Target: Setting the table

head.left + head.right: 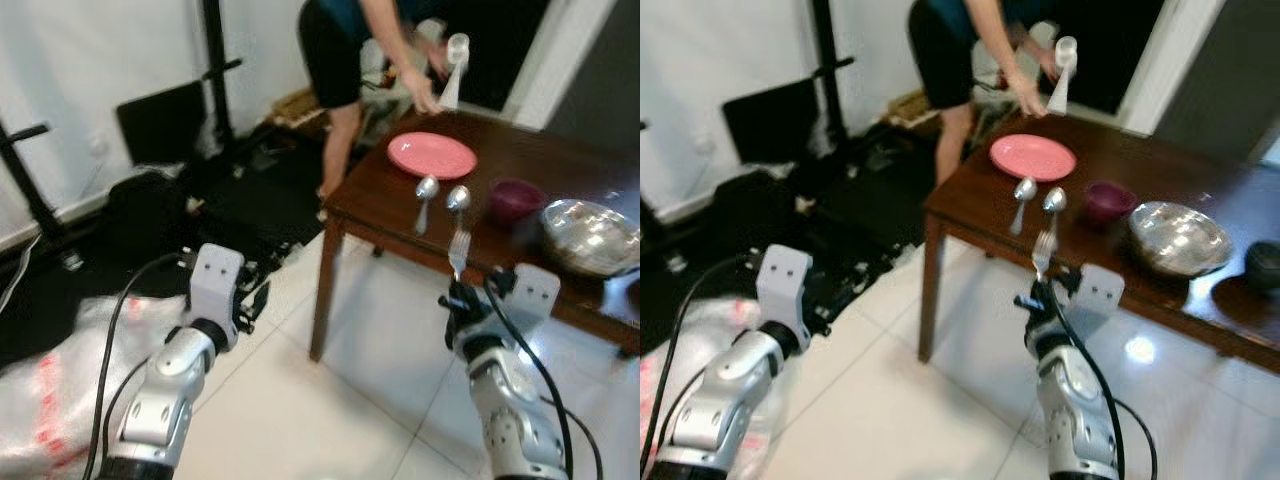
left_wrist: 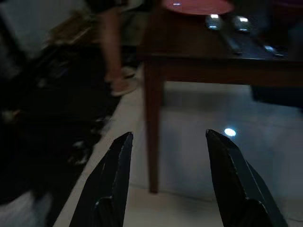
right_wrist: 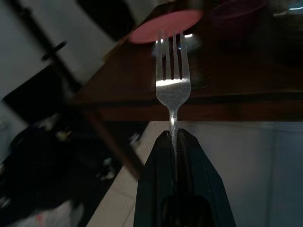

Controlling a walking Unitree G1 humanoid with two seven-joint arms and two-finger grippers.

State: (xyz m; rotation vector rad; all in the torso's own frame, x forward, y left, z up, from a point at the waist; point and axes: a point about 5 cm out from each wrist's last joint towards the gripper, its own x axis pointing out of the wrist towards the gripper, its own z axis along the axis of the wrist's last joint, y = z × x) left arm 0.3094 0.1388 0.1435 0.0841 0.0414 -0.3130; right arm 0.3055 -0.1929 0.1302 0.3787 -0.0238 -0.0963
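Two spoons (image 1: 441, 199) are laid side by side on the dark wooden table (image 1: 520, 160), between a pink plate (image 1: 432, 154) and a maroon bowl (image 1: 516, 198). A fork (image 3: 173, 85) is pinched about level, tines forward, in the closed right gripper (image 3: 173, 138), held off the table's near edge. The left gripper (image 2: 169, 142) is held over the tiled floor with fingers spread and nothing between them.

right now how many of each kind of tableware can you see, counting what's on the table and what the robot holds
spoons: 2
forks: 1, held about level in the right gripper
plates: 1, pink
bowls: 2, one purple, one metal
total: 6
A dark item at the table's far right edge is too cropped to identify.
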